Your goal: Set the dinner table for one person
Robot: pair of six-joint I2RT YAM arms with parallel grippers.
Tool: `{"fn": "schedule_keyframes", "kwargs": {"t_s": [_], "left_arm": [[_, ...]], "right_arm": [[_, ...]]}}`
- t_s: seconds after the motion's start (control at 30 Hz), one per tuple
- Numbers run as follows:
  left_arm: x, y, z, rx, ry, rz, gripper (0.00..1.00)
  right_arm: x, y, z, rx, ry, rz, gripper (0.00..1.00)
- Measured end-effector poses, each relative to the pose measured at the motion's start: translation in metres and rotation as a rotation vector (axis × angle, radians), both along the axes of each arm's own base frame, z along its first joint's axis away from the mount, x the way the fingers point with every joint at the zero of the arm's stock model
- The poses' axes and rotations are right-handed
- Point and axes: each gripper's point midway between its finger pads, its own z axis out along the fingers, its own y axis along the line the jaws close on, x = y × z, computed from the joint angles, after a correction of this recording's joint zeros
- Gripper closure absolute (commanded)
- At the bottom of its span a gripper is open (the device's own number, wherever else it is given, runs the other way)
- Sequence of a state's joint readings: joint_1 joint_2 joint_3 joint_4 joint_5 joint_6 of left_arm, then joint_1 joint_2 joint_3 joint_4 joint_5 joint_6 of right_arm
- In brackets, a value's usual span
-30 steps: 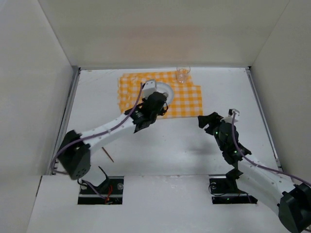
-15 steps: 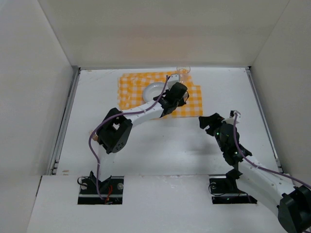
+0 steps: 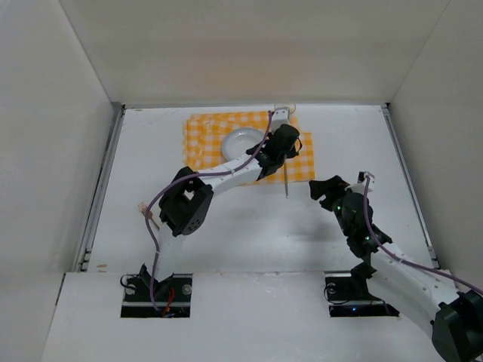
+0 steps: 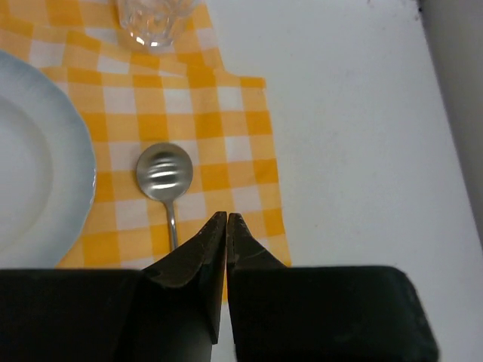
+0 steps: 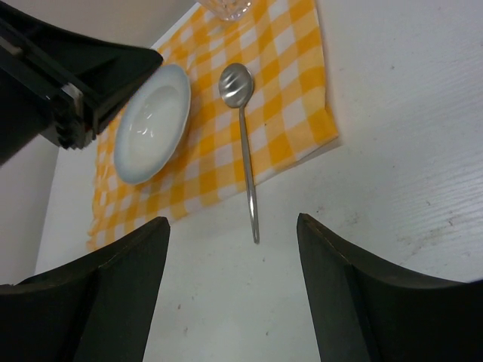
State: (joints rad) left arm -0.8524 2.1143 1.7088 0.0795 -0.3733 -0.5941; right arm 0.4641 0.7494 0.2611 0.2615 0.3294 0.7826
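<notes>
Left arm (image 3: 230, 167) stretched over orange-and-white checked cloth (image 3: 202, 137), jaws pressed together, right arm (image 3: 364, 230) bent low, jaws spread wide, round white plate (image 5: 151, 124) seen empty

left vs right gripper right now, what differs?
Left gripper is shut; right gripper is wide open. Left gripper hangs over the checked cloth, above the spoon handle; right gripper sits off the cloth, over bare dinner table. Both hold nothing.

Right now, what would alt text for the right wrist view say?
A metal spoon lies with its bowl on an orange-checked cloth, handle running onto the white table. A white plate sits left of it, a glass at the top edge; the open right gripper frames the bottom.
</notes>
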Motion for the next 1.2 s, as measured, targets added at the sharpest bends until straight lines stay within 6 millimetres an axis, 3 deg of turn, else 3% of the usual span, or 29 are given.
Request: {"fn": "schedule_keyframes", "kwargs": {"t_s": [0.2,0.5,0.7,0.97,1.2], "left_arm": [[-0.021,0.002,-0.055,0.107,0.092,-0.023,0.83],[-0.035,0.011,-0.128,0.239,0.199,-0.018,0.82],[-0.035,0.012,-0.128,0.252,0.189,-0.002,0.82],[-0.035,0.011,-0.128,0.248,0.191,0.002,0.95],[-0.042,0.013,-0.124,0.235,0.188,-0.003,0.97]], "right_arm": [[0.000,0.000,-0.006,-0.010,0.019,0.000,0.27],[0.000,0.000,-0.005,-0.007,0.014,0.000,0.27],[0.000,0.000,-0.005,-0.008,0.015,0.000,0.27],[0.000,0.000,-0.004,-0.006,0.012,0.000,0.27],[0.000,0.000,-0.002,-0.003,0.007,0.000,0.27]]}}
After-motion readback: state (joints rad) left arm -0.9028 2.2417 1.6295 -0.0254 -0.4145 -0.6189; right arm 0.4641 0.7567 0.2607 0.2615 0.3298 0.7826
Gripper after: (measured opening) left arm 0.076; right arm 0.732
